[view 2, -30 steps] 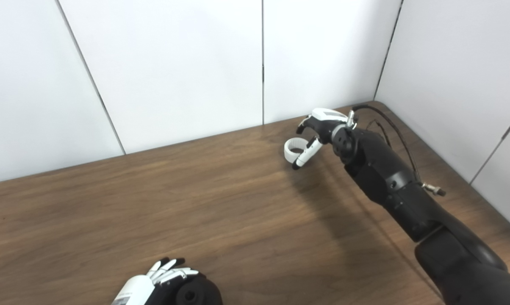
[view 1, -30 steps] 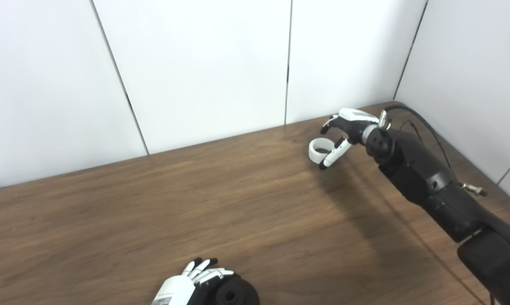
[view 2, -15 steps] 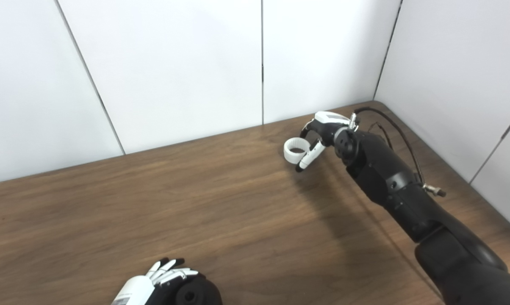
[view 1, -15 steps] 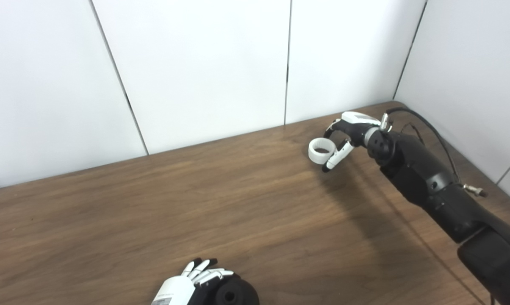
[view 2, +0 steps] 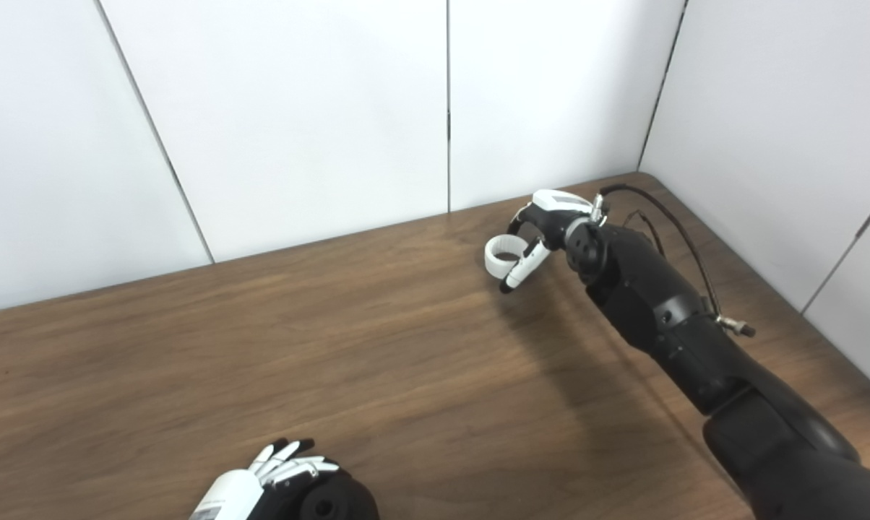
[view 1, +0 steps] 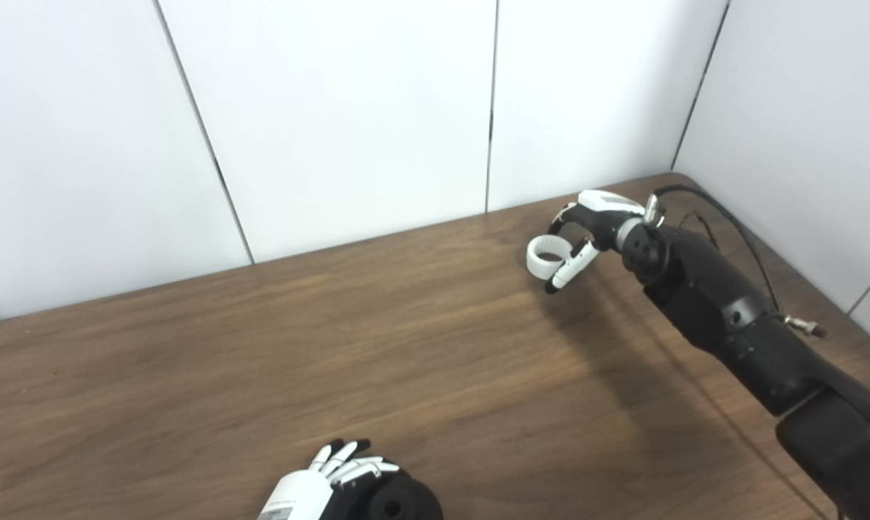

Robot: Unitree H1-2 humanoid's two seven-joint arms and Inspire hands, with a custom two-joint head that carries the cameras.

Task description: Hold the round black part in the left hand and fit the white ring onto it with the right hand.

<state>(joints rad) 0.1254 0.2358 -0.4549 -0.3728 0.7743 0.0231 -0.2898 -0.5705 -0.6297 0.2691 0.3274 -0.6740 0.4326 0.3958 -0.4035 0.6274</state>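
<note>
Judging by looks, the ring (view 1: pixel 547 258) is a light, stiff hoop of smooth white plastic, likely slippery, so it wants a pinch across its wall, outside against inside, rather than a squeeze over the whole hoop that could pop it loose. It sits in the upper right of the frame, near the back edge of the bench (view 1: pixel 334 347); whether it rests on the wood or is just clear of it I cannot tell.

The right hand (view 1: pixel 587 231) is curled round the ring's right side: a white thumb lies along the near rim and dark fingers arch over the far rim, though whether the hand holds the ring, and how firmly, cannot be judged.

The black part (view 1: pixel 399 502) is a squat, round, matte piece with a hole in its top, probably heavier and grippier than the ring. It lies at the bottom edge, left of centre, well apart from the ring. The left hand (view 1: pixel 319 484) wraps its left side, fingers bent over the top, holding it.
</note>
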